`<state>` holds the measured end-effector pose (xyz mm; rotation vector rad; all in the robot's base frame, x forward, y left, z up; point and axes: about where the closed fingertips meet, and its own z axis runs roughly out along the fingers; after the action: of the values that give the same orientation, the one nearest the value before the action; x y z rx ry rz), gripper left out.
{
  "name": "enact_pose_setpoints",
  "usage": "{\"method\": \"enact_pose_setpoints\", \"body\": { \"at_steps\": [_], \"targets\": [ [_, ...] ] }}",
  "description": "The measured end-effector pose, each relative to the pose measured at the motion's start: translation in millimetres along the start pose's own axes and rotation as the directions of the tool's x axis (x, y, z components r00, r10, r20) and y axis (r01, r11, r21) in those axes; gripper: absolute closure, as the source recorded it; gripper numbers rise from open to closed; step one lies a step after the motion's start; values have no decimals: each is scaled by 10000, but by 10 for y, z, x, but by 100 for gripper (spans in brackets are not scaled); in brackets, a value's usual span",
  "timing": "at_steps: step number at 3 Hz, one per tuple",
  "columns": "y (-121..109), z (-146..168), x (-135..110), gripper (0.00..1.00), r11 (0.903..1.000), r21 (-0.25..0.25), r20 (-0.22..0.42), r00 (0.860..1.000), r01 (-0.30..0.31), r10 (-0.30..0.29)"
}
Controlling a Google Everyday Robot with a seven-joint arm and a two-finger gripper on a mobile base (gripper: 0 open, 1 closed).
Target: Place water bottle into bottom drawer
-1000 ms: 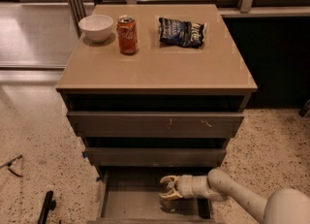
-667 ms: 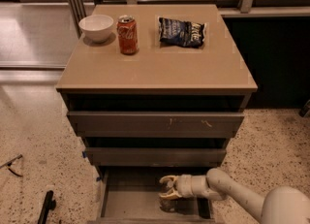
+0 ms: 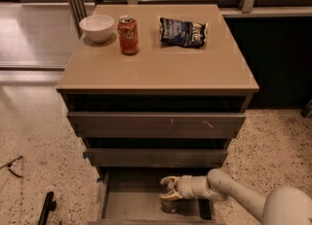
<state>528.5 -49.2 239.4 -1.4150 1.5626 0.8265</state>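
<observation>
The bottom drawer (image 3: 127, 203) is pulled out below two grey-brown drawer fronts and shows a plain grey floor. My gripper (image 3: 168, 189) reaches into it from the right, over the middle of the floor. Its pale fingers (image 3: 169, 180) are opening around the upper part of the clear water bottle (image 3: 168, 205). The bottle stands upright, with its dim lower body showing just under the gripper, at or close to the drawer floor. The bottle's cap is hidden by the gripper.
On the cabinet top (image 3: 161, 68) stand a white bowl (image 3: 97, 27), a red-orange soda can (image 3: 128, 35) and a dark chip bag (image 3: 183, 31). The middle drawer front (image 3: 156, 157) overhangs the back of the bottom drawer. A black tool (image 3: 46, 207) lies on the speckled floor at the left.
</observation>
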Motion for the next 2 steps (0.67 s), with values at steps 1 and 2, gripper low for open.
{"method": "enact_pose_setpoints", "body": {
  "at_steps": [1,2],
  "targets": [
    [0,0,-1,59,10000,-1,1,10000,0,0],
    [0,0,-1,36,10000,-1,1,10000,0,0]
  ]
}}
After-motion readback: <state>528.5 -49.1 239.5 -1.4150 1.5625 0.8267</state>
